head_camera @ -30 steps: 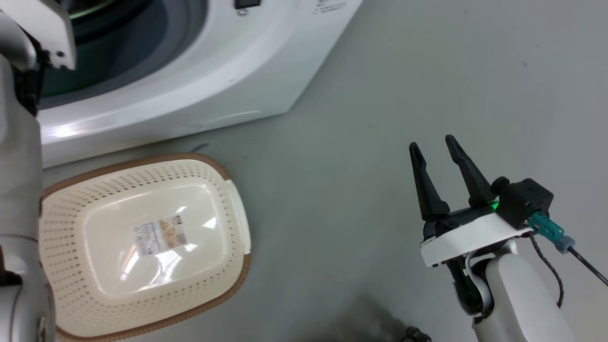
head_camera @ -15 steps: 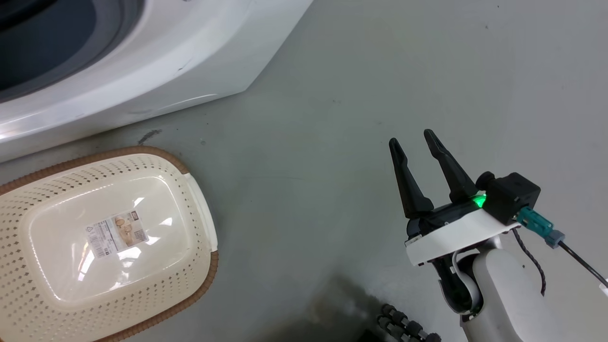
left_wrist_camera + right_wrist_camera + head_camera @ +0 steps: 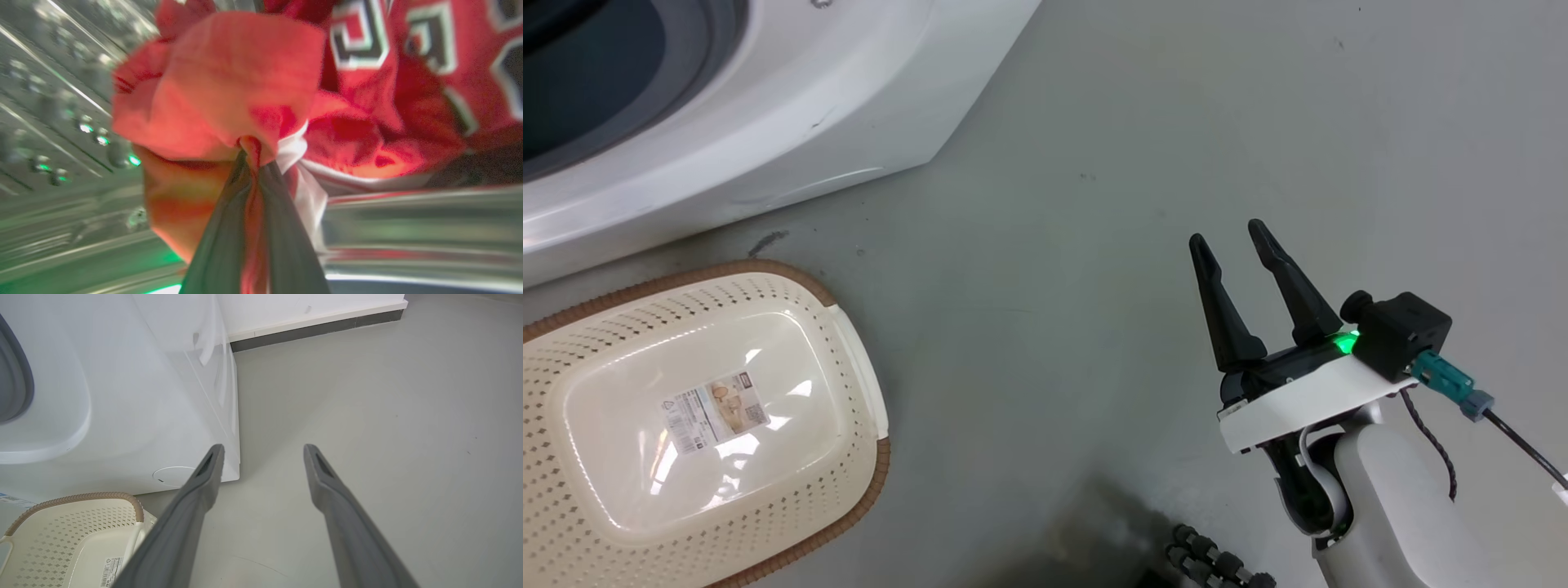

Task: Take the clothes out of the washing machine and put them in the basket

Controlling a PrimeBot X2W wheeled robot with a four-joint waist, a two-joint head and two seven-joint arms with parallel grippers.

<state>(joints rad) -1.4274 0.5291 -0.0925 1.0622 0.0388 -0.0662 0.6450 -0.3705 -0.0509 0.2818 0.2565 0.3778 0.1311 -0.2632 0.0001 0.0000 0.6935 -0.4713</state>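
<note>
In the left wrist view my left gripper [image 3: 251, 157] is shut on a fold of the clothes [image 3: 245, 81], a bright red jersey with white trim and dark lettering, inside the shiny perforated drum [image 3: 61, 122]. The white washing machine [image 3: 768, 106] fills the head view's upper left, and its front [image 3: 122, 396] shows in the right wrist view. The cream basket [image 3: 698, 416] with a brown rim stands on the floor before the machine, nothing but a label on its bottom; its corner [image 3: 73, 535] shows in the right wrist view. My right gripper [image 3: 1225, 233] hovers open over bare floor, right of the basket.
Grey floor [image 3: 1094, 163] spreads to the right of the machine. A white wall with a dark skirting strip [image 3: 318, 328] runs behind it. A ribbed black cable [image 3: 1217, 563] lies at the head view's bottom edge by my right arm.
The head camera has swung right, so machine and basket slid left in the picture and my pale left arm left the frame. My right gripper keeps its open pose.
</note>
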